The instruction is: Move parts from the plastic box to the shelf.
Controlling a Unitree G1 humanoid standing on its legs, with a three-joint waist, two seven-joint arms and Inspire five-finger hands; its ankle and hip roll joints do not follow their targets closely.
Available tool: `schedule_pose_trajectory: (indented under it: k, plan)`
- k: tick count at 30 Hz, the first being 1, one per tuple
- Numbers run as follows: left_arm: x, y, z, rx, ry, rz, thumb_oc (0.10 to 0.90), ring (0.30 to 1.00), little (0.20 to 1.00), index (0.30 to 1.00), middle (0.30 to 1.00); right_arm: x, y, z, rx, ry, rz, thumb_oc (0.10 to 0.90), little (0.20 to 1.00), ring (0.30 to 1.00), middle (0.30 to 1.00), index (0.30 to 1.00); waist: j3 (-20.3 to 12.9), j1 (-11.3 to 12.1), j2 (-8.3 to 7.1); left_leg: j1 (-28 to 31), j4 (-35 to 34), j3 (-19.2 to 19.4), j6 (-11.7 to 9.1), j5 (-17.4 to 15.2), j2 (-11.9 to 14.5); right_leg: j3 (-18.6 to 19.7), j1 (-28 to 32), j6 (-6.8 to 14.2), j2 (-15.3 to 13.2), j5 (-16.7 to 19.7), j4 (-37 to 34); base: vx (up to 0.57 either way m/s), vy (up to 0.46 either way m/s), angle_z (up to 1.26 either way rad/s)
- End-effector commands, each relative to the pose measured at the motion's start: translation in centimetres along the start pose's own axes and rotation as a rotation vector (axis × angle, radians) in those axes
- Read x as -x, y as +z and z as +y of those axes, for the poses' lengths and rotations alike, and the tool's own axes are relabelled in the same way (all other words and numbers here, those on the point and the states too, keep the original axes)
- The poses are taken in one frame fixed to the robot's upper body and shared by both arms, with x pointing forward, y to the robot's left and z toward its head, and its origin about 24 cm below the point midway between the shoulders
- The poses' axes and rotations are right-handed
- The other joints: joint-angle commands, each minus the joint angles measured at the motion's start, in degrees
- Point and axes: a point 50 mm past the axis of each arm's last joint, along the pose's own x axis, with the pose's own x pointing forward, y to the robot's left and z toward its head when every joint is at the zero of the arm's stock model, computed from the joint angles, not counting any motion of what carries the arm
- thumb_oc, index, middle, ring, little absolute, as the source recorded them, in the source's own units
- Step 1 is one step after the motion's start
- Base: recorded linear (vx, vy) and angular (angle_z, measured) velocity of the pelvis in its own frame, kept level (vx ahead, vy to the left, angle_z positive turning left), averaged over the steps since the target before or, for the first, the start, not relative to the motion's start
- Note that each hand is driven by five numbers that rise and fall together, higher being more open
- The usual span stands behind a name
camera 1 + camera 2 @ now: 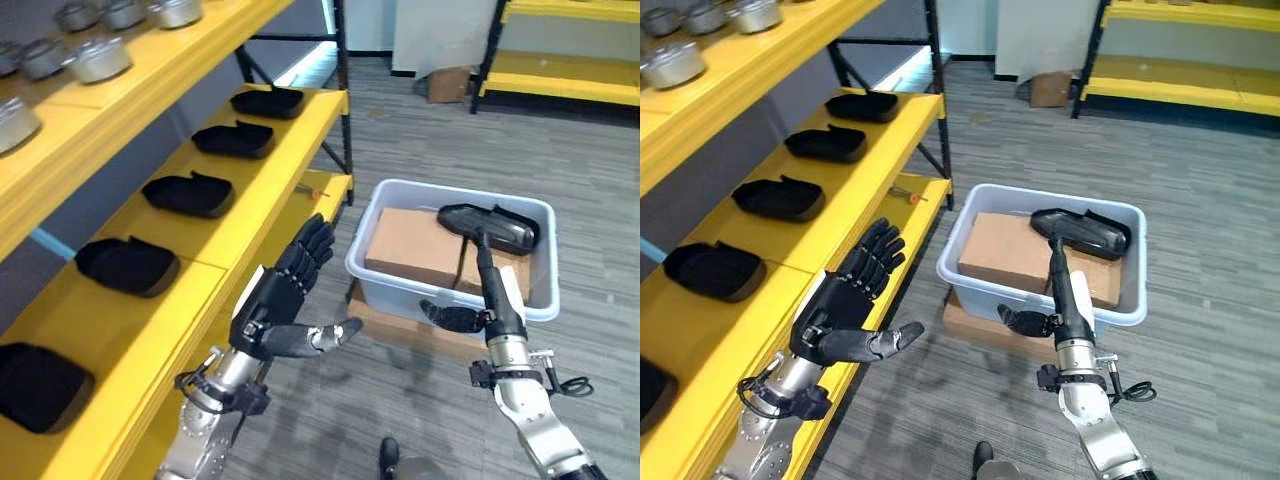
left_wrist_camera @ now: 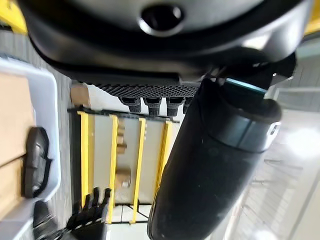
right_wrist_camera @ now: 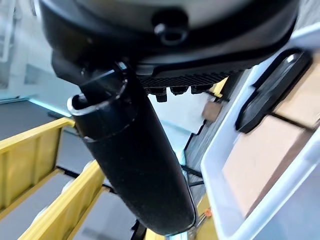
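A pale plastic box stands on the floor to the right of the yellow shelf. Inside it a black part lies on top of brown cartons. My right hand is open; its straight fingers reach over the box's near rim up to that part, and the thumb stays outside the wall. The right wrist view shows the black part past the box rim. My left hand is open and holds nothing, hovering by the shelf's front edge. Several black parts lie in a row on the shelf.
Round metal parts sit on the upper shelf board. A flat cardboard sheet lies under the plastic box. A small carton and a second yellow rack stand at the back right. Grey floor lies between them.
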Motion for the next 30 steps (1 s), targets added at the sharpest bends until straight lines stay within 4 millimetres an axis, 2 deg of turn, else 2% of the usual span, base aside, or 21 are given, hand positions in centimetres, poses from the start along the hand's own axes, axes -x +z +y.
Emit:
schedule_pose_trajectory:
  k: [1, 4, 6, 7, 8, 9, 10, 11, 13, 14, 15, 16, 17, 19, 21, 25, 28, 30]
  plan:
    - [-2.0, 3.7, -0.4, -0.077, -0.058, -0.226, 0.900, 1.000, 1.000, 1.000, 1.000, -1.5, 3.7, -1.7, -0.181, -0.031, -0.216, 0.900, 1.000, 1.000, 1.000, 1.000, -2.8, 0.2, -2.40, -3.0, -2.2, -1.4, 0.3, -1.1, 1.2, -1.1, 3.7, 4.5, -3.0, -2.0, -5.6, 0.15, -0.202, -0.32]
    - [-1.9, 3.9, 0.0, -0.088, -0.044, -0.221, 0.900, 1.000, 1.000, 1.000, 1.000, -1.2, 3.9, -2.2, -0.201, -0.046, -0.238, 0.900, 1.000, 1.000, 1.000, 1.000, -3.3, -0.5, -2.72, -3.7, 2.1, -0.7, -0.3, 0.1, 2.5, -0.9, 4.0, 3.4, -2.1, -2.5, -6.1, 0.12, -0.184, -0.20]
    - [-1.9, 3.9, 0.3, -0.086, -0.046, -0.213, 0.900, 1.000, 1.000, 1.000, 1.000, -1.2, 4.0, -2.1, -0.224, -0.043, -0.244, 0.900, 1.000, 1.000, 1.000, 1.000, -3.3, -0.5, -2.89, -4.9, 5.1, -2.2, 0.0, -0.3, 1.8, 0.0, 4.1, 2.8, -1.6, -2.5, -6.4, 0.08, -0.119, -0.06]
    - [-1.9, 3.8, 0.5, -0.084, -0.038, -0.207, 0.900, 1.000, 1.000, 1.000, 1.000, -1.1, 3.9, -2.0, -0.254, -0.029, -0.237, 0.900, 1.000, 1.000, 1.000, 1.000, -3.1, 0.0, -2.73, -6.2, 5.2, -5.2, 1.4, -2.5, -1.2, 1.6, 4.0, 3.1, -1.4, -2.4, -6.2, 0.03, -0.060, -0.06]
    - [-1.9, 3.9, 0.5, -0.089, -0.041, -0.206, 0.900, 1.000, 1.000, 1.000, 1.000, -1.1, 3.9, -1.8, -0.278, -0.013, -0.233, 0.900, 1.000, 1.000, 1.000, 1.000, -3.0, 0.5, -3.05, -7.1, 4.5, -6.2, 3.5, -3.5, -3.8, 2.8, 3.4, 3.1, -1.6, -1.5, -6.1, 0.02, -0.013, -0.06]
    - [-1.8, 3.9, 0.5, -0.091, -0.043, -0.205, 0.900, 1.000, 1.000, 1.000, 1.000, -1.1, 3.9, -1.6, -0.289, -0.002, -0.230, 0.900, 1.000, 1.000, 1.000, 1.000, -2.9, 0.8, -3.06, -7.7, 4.1, -7.6, 4.3, -4.5, -5.5, 3.8, 3.3, 3.3, -1.5, -1.4, -6.0, 0.03, 0.023, -0.26]
    - [-1.8, 3.9, 0.4, -0.101, -0.058, -0.198, 0.900, 1.000, 1.000, 1.000, 1.000, -1.1, 4.0, -1.2, -0.304, 0.028, -0.227, 0.900, 1.000, 1.000, 1.000, 1.000, -2.7, 1.4, -3.06, -8.3, 2.5, -9.7, 6.1, -7.1, -9.0, 5.8, 3.4, 3.9, -1.4, -1.0, -6.0, 0.08, 0.051, -0.54]
    - [-1.8, 4.0, 0.4, -0.106, -0.067, -0.196, 0.900, 1.000, 1.000, 1.000, 1.000, -1.1, 4.1, -1.0, -0.306, 0.037, -0.229, 0.900, 1.000, 1.000, 1.000, 1.000, -2.8, 1.6, -3.09, -8.5, 0.8, -10.1, 6.7, -7.8, -10.4, 6.5, 3.2, 4.2, -1.4, -0.8, -6.2, 0.10, 0.090, -0.75]
    - [-1.9, 4.3, 0.2, -0.085, -0.092, -0.204, 0.900, 1.000, 1.000, 1.000, 1.000, -0.9, 4.4, -0.7, -0.309, 0.052, -0.234, 0.900, 1.000, 1.000, 1.000, 1.000, -2.6, 1.8, -2.63, -8.2, -5.6, -10.9, 7.7, -9.4, -13.5, 7.3, 3.6, 5.3, -1.2, -0.3, -6.5, 0.09, 0.120, -0.66]
    - [-1.9, 4.3, 0.1, -0.072, -0.101, -0.205, 0.900, 1.000, 1.000, 1.000, 1.000, -0.8, 4.5, -0.5, -0.313, 0.054, -0.233, 0.900, 1.000, 1.000, 1.000, 1.000, -2.8, 2.0, -2.30, -8.0, -11.4, -11.9, 8.5, -10.6, -16.0, 7.5, 3.6, 6.0, -1.0, 0.2, -6.8, 0.07, 0.098, -0.38]
    - [-1.9, 4.3, 0.1, -0.072, -0.101, -0.205, 0.900, 1.000, 1.000, 1.000, 1.000, -0.7, 4.5, -0.5, -0.312, 0.054, -0.233, 0.900, 1.000, 1.000, 1.000, 1.000, -2.8, 2.0, -2.34, -7.7, -11.8, -11.9, 8.5, -10.5, -16.1, 7.5, 3.7, 6.1, -1.1, 0.2, -6.9, 0.11, 0.103, -0.14]
    - [-1.7, 4.0, -0.2, -0.066, -0.097, -0.198, 0.900, 1.000, 1.000, 1.000, 1.000, -0.6, 4.7, 0.2, -0.317, 0.069, -0.241, 0.900, 1.000, 1.000, 1.000, 1.000, -2.0, 3.7, -1.80, -9.8, -15.0, -18.4, 8.2, -8.1, -19.2, 9.9, 4.6, 6.6, 0.0, 0.1, -6.5, 0.09, 0.053, -0.04]
    - [-1.6, 3.9, -0.2, -0.065, -0.094, -0.196, 0.900, 1.000, 1.000, 1.000, 1.000, -0.6, 4.9, 0.5, -0.319, 0.082, -0.251, 0.900, 1.000, 1.000, 1.000, 1.000, -1.8, 4.6, -1.88, -10.9, -14.9, -20.9, 8.5, -7.6, -20.0, 10.9, 4.6, 6.6, 0.2, 0.0, -6.0, 0.09, 0.068, 0.01]
    - [-1.5, 3.8, -0.2, -0.062, -0.098, -0.196, 0.900, 1.000, 1.000, 1.000, 1.000, -0.9, 5.5, 1.0, -0.351, 0.123, -0.275, 0.900, 1.000, 1.000, 1.000, 1.000, -1.7, 5.8, -2.15, -11.7, -15.9, -22.8, 8.7, -6.8, -20.3, 11.6, 5.3, 6.4, 0.5, -0.6, -6.3, 0.02, 0.058, -0.64]
    - [-1.1, 3.8, -0.1, -0.065, -0.098, -0.192, 0.900, 1.000, 1.000, 1.000, 1.000, -1.0, 5.8, 1.0, -0.468, 0.152, -0.266, 0.900, 1.000, 1.000, 1.000, 1.000, -1.9, 6.5, -2.36, -11.9, -17.7, -23.5, 8.4, -5.3, -19.9, 11.6, 5.9, 6.4, 0.9, -1.0, -6.3, 0.02, 0.095, -0.72]
    - [-0.9, 3.5, 0.5, 0.087, -0.129, -0.215, 0.900, 1.000, 1.000, 1.000, 1.000, -0.9, 6.4, -0.2, -0.443, 0.145, -0.305, 0.900, 1.000, 1.000, 1.000, 1.000, -2.9, 6.6, -3.27, -11.3, -20.1, -22.2, 8.8, -4.1, -18.4, 10.0, 6.9, 5.8, 1.7, -3.1, -4.4, 0.02, 0.157, -0.17]
    - [-1.0, 3.5, 0.1, 0.065, -0.155, -0.211, 0.900, 1.000, 1.000, 1.000, 1.000, -1.2, 6.1, -0.2, -0.458, 0.148, -0.290, 0.900, 1.000, 1.000, 1.000, 1.000, -3.0, 6.7, -3.52, -11.2, -19.6, -21.4, 9.3, -4.6, -18.5, 9.4, 6.8, 5.6, 2.2, -4.3, -2.5, 0.02, 0.077, -0.18]
    - [-1.3, 3.3, 0.0, 0.047, -0.144, -0.187, 0.900, 1.000, 1.000, 1.000, 1.000, -1.4, 6.5, 0.0, -0.480, 0.156, -0.304, 0.900, 1.000, 1.000, 1.000, 1.000, -2.8, 7.1, -3.76, -10.2, -19.4, -20.0, 9.9, -5.3, -18.1, 6.6, 5.9, 5.5, 2.9, -6.7, 2.5, 0.04, 0.047, -0.14]
